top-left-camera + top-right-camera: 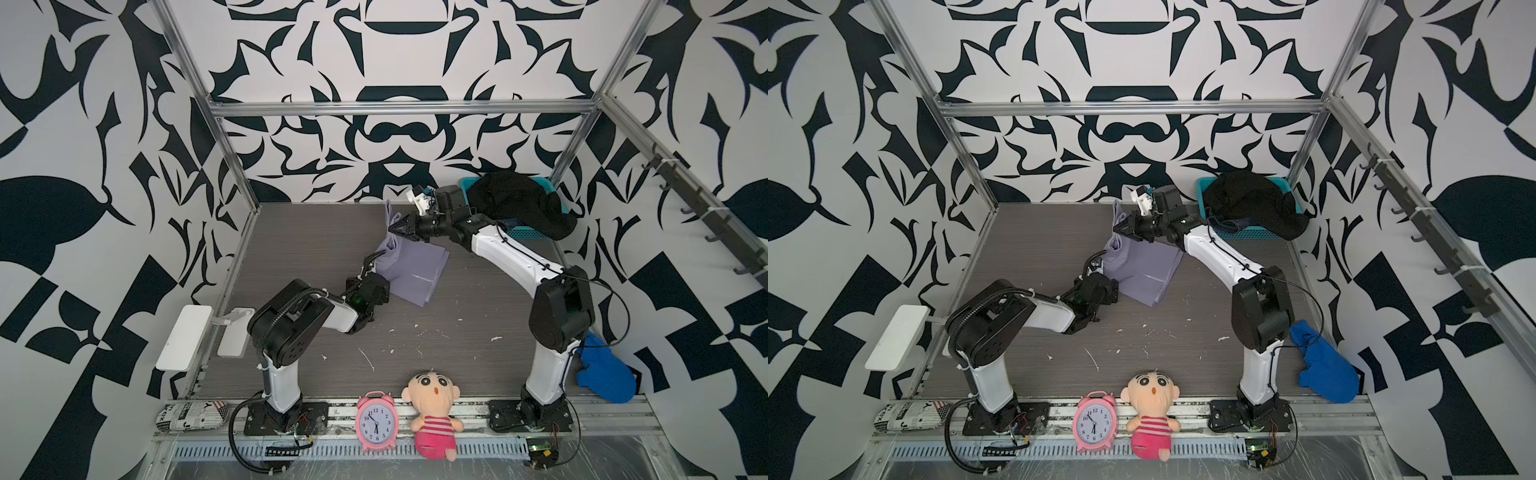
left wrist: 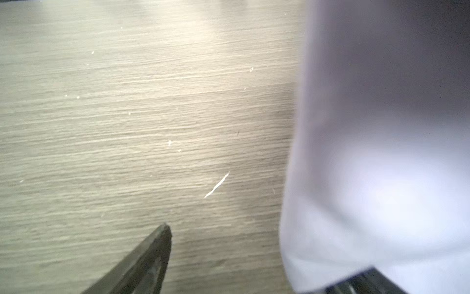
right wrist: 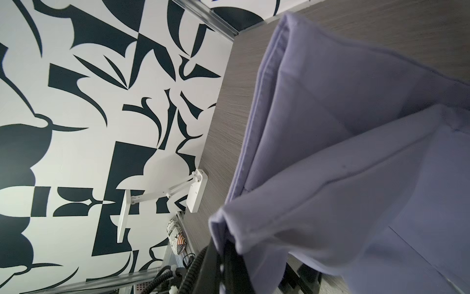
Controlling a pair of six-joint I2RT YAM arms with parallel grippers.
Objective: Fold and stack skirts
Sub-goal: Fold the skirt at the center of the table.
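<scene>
On the near rail stand one pink clock [image 1: 376,422] and one plush doll [image 1: 434,409], and one royal-blue cloth [image 1: 606,374] lies at the near right. Two arms reach over the scuffed grey wood-grain table [image 1: 436,345], which is enclosed by black-and-white patterned walls [image 1: 83,208]. The left gripper [image 1: 371,262], fingers spread and released, sits at the left edge of the lavender skirt [image 1: 415,270] mid-table. The skirt's long axis runs near to far, and the right gripper [image 1: 395,228] is pinched tight on its raised far end. At the far right, one teal basket [image 1: 528,235] holds the black skirt [image 1: 519,203] over a denim skirt [image 1: 1229,227].
</scene>
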